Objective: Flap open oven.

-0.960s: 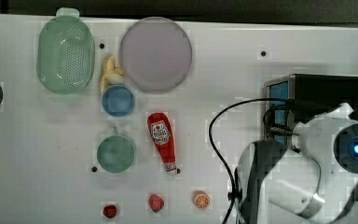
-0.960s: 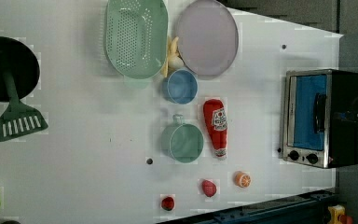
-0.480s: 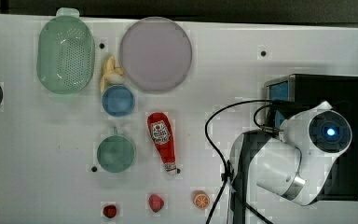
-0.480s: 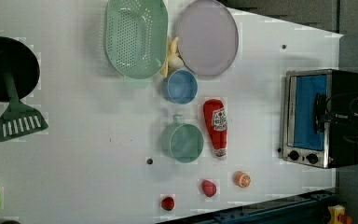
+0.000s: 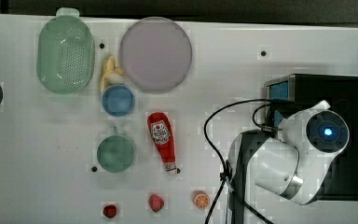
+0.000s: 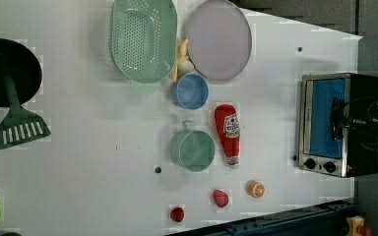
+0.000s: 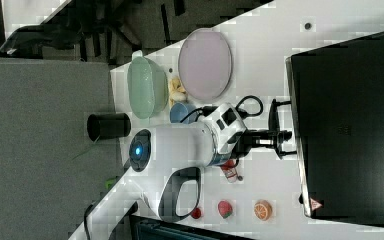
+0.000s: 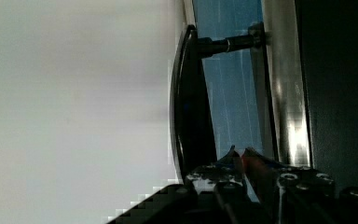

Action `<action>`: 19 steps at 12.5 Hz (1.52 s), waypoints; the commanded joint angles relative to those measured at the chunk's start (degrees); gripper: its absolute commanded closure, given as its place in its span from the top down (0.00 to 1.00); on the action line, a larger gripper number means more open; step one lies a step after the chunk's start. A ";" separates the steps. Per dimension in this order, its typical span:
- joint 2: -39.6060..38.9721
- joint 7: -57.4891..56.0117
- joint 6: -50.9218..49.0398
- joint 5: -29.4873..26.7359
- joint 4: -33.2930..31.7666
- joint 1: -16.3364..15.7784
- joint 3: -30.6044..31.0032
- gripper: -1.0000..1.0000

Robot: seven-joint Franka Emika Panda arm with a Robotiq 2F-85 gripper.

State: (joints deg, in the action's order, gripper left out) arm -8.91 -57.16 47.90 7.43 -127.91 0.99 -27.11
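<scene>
Tool (image 7: 282,136) has come down at the oven (image 6: 332,124) front since half a second ago, now at the door's handle (image 8: 186,100). Its fingers look nearly closed, tips together just beside the handle; whether they grip it is unclear.

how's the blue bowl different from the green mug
The blue bowl has no visible handle; the green mug has a small one on its rim. In the left view the bowl looks smaller and sits next to the banana, while the mug sits beside the ketchup bottle. Both stand upright, mouths open.
</scene>
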 commanded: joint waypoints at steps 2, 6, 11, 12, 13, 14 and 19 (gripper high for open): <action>-0.76 4.06 -0.39 5.82 -0.48 -2.46 3.94 0.17; -1.44 16.60 -0.43 16.11 -2.21 -4.44 7.04 0.17; -6.28 31.68 -0.70 25.03 -2.39 -7.15 10.85 0.17; -7.80 34.67 -0.64 26.84 -2.30 -7.90 11.44 0.17; -9.34 38.24 -0.67 29.35 -2.03 -8.82 11.82 0.17; -10.88 42.50 -0.71 32.27 -1.86 -9.92 11.87 0.17; -18.66 56.26 -2.45 41.62 0.53 -15.12 11.86 0.17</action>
State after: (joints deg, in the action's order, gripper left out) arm -29.15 -7.02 46.25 46.22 -128.36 -13.39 -13.48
